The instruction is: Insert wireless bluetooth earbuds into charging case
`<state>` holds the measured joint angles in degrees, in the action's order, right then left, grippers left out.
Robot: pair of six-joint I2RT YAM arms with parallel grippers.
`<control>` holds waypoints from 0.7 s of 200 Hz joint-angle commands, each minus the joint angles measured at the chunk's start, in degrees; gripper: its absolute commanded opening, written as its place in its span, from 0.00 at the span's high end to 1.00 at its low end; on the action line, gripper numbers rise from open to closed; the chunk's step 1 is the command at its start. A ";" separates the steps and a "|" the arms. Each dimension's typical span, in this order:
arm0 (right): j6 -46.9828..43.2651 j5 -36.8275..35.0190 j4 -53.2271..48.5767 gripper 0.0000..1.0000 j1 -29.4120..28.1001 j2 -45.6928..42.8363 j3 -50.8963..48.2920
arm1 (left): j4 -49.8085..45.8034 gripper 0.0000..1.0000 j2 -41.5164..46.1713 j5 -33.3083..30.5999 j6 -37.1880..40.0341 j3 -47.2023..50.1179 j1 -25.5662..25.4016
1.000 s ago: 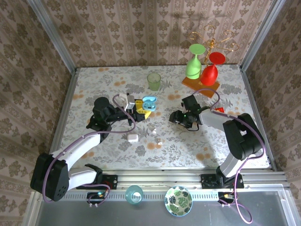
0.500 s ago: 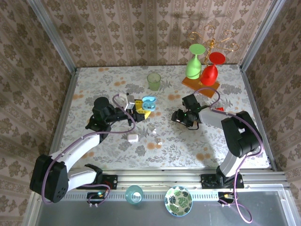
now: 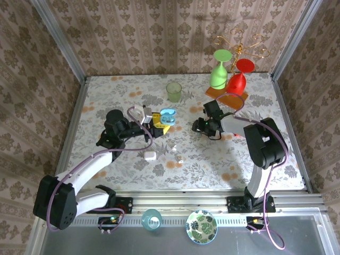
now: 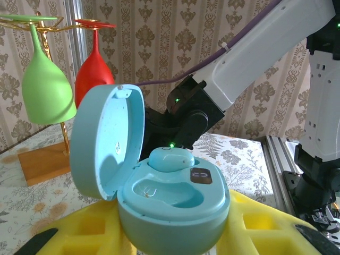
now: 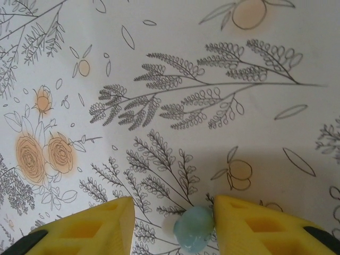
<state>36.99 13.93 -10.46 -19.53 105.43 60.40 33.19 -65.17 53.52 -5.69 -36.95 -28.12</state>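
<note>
Left fingers [image 4: 265, 223] are clamped on the open pale blue charging case [image 4: 170, 204], lid up, with one earbud [image 4: 171, 158] sitting in its slot and the slot beside it bare. Down on the counter [image 5: 159, 53], the right fingers [image 5: 255, 223] straddle the loose blue earbud [image 5: 194, 227]. One finger touches it and there's a gap at the other, so no grip.

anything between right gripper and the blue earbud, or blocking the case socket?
Nothing visible: the blue earbud lies between the right gripper's fingers, touching one. The charging case is lid-open, one socket empty, the other holding a second earbud.
</note>
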 commanded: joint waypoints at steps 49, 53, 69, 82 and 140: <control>1.25 -1.47 4.25 0.53 1.87 -7.83 -5.30 | 1.52 0.75 -0.11 0.12 1.21 -1.63 -0.49; 1.89 -1.02 5.01 0.53 2.11 -8.01 -5.92 | 1.65 0.74 -0.20 0.16 1.19 -1.68 -0.45; 3.85 2.12 7.57 0.56 3.14 -8.00 -7.68 | 1.90 0.75 -0.44 0.35 1.12 -1.81 -0.45; 4.95 4.36 9.49 0.65 3.88 -7.45 -8.62 | 1.89 0.74 -0.49 0.44 1.10 -1.90 -0.45; 5.46 10.44 11.03 0.74 4.86 -2.83 -7.68 | 1.70 0.74 -0.02 0.35 0.98 -1.73 -0.54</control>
<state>41.41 20.56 -1.13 -14.66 100.38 52.38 32.99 -65.60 53.34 -5.52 -36.95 -28.21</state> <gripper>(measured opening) 0.265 0.352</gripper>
